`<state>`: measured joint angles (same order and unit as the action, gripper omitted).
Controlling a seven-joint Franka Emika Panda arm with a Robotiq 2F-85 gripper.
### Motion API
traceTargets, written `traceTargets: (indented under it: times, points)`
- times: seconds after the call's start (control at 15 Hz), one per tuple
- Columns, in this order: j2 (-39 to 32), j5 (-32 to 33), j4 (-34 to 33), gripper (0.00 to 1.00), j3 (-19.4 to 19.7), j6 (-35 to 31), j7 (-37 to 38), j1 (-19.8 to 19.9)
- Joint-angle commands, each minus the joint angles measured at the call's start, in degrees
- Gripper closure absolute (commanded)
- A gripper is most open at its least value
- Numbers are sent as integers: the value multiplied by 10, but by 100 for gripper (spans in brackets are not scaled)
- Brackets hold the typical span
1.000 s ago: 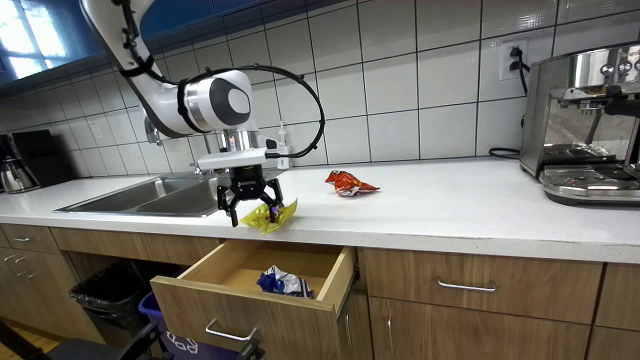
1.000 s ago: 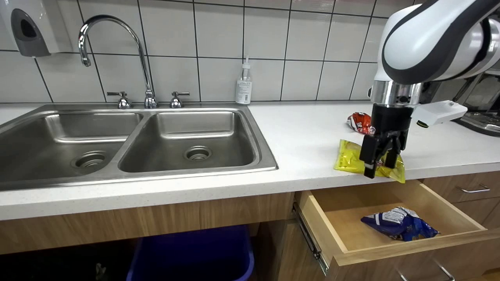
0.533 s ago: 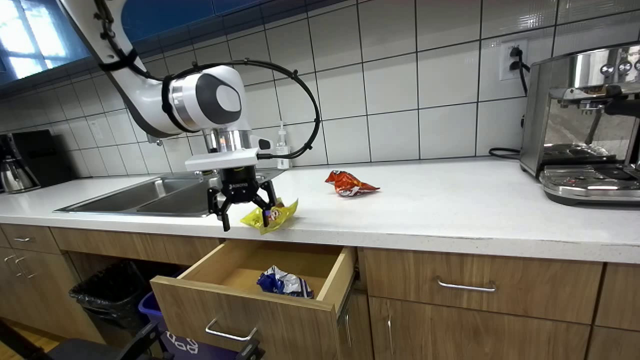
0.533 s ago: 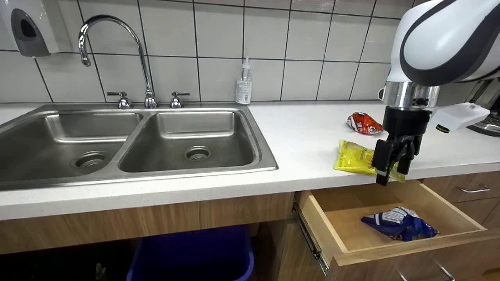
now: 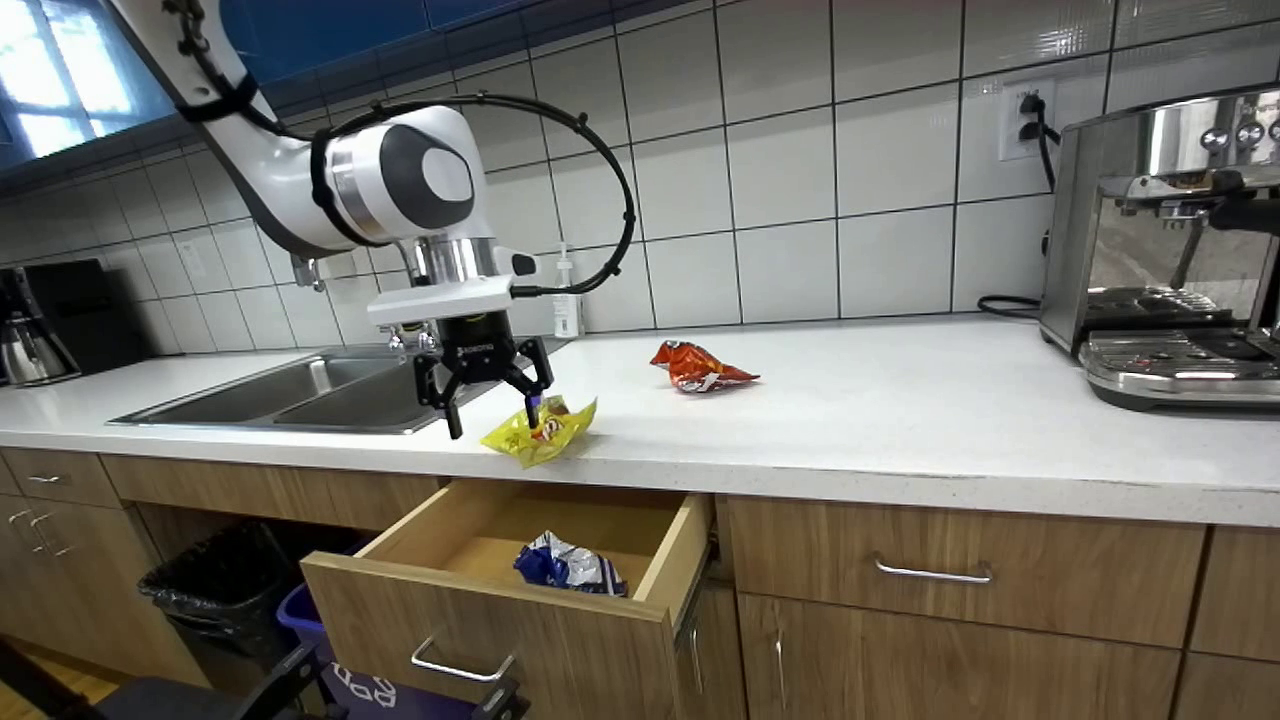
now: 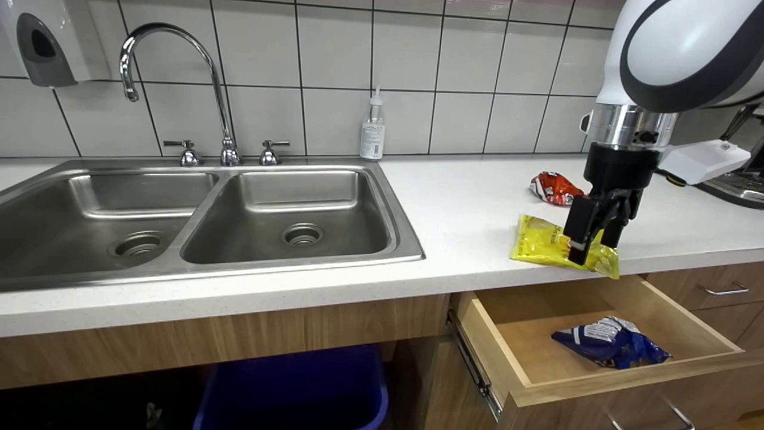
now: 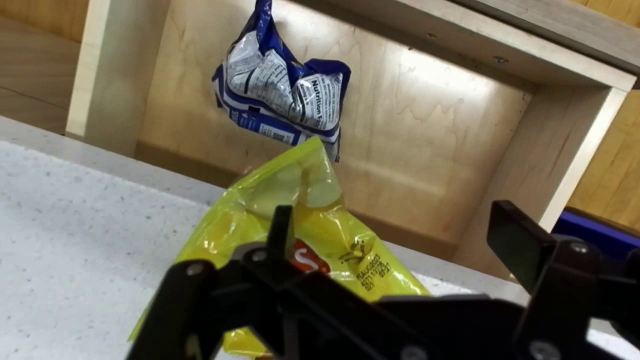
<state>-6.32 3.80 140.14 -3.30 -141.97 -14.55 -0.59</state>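
My gripper (image 5: 494, 425) is open and empty, pointing down near the counter's front edge. It also shows in an exterior view (image 6: 594, 249) and the wrist view (image 7: 392, 225). A yellow snack bag (image 5: 555, 440) lies on the counter with a corner over the edge; it also shows in an exterior view (image 6: 540, 242). In the wrist view one finger is in front of the yellow bag (image 7: 325, 225); the other is to its right, apart from it. A blue and white bag (image 5: 570, 565) lies in the open drawer (image 5: 480, 620). A red bag (image 6: 555, 188) lies farther back.
A double steel sink (image 6: 301, 206) with a faucet (image 6: 173, 30) is beside the bags. A soap bottle (image 6: 373, 131) stands by the wall. A coffee machine (image 5: 1180, 250) stands at the far end. A blue bin (image 6: 292, 388) is under the counter.
The gripper has shifted left in one exterior view and right in another, then risen a little. It stays open. The bags and the drawer have not moved.
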Motion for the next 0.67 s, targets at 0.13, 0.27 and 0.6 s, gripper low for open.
traceTargets:
  times: [0.13,0.27,0.6]
  points:
    - [-29,-7,-52,0,-1,1,-11,-4]
    - [-46,-7,-75,0,-2,4,-12,-4]
    - [-94,-5,-135,0,-4,10,-13,-2]
